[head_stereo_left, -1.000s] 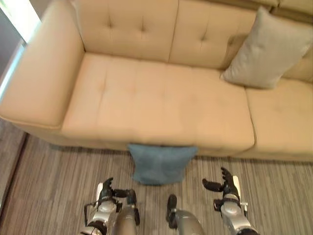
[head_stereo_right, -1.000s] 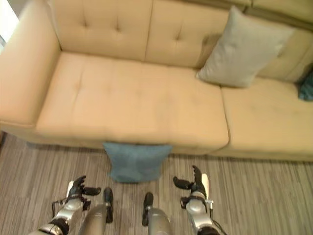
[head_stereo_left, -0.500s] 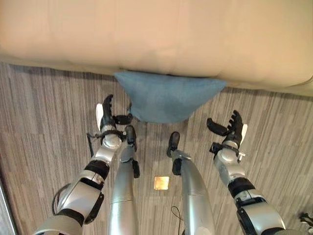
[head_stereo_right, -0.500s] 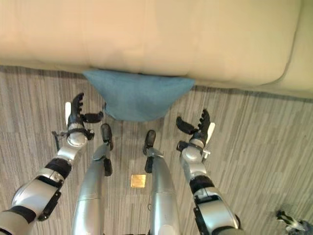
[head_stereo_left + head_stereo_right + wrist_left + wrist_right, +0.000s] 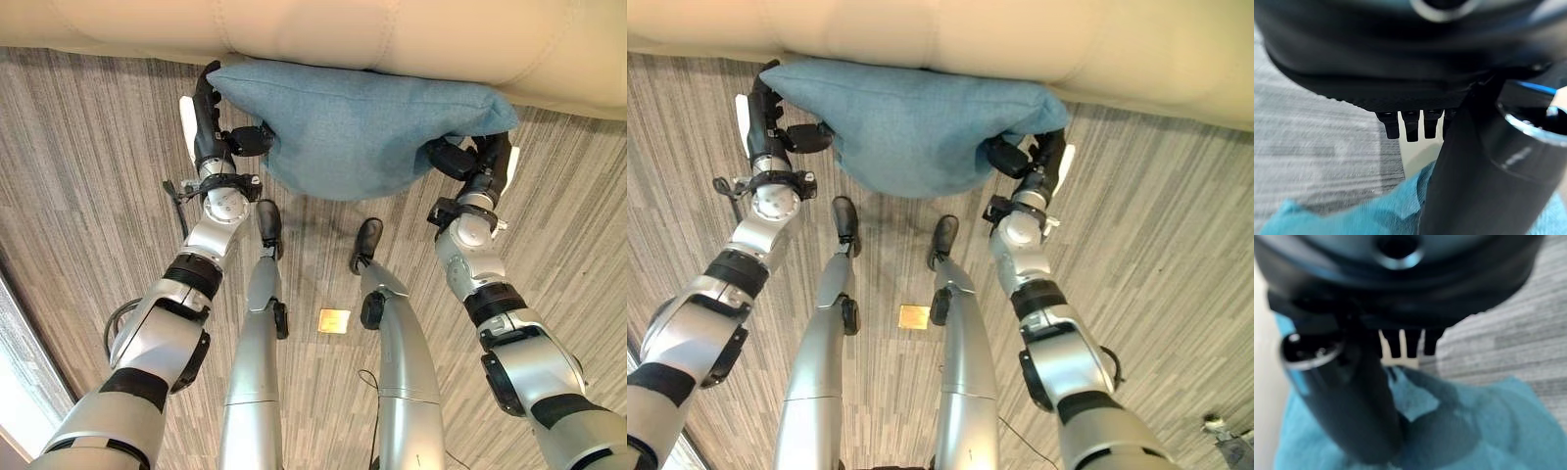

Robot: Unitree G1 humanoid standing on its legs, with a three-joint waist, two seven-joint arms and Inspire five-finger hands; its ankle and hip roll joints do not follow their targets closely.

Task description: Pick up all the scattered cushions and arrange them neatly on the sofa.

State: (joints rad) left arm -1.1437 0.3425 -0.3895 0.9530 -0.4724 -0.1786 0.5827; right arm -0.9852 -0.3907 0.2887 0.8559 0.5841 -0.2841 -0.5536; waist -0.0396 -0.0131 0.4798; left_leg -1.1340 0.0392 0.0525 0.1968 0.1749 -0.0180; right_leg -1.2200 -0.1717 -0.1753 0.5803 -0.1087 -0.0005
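A blue cushion sits on the floor, leaning against the front of the beige sofa. My left hand is at the cushion's left end, fingers straight up beside the corner and its thumb lying on the blue cloth. My right hand is at the cushion's right end, fingers straight, its thumb pressed into the cloth. The cushion spans the gap between both hands. Whether it is off the floor I cannot tell.
Grey striped carpet covers the floor on both sides. A small brass square plate is set in the floor. A bright wall or window edge runs along the lower left.
The camera has tipped down and closer to the sofa's front. Both hands have moved forward and inward, from apart from the cushion to touching its two ends.
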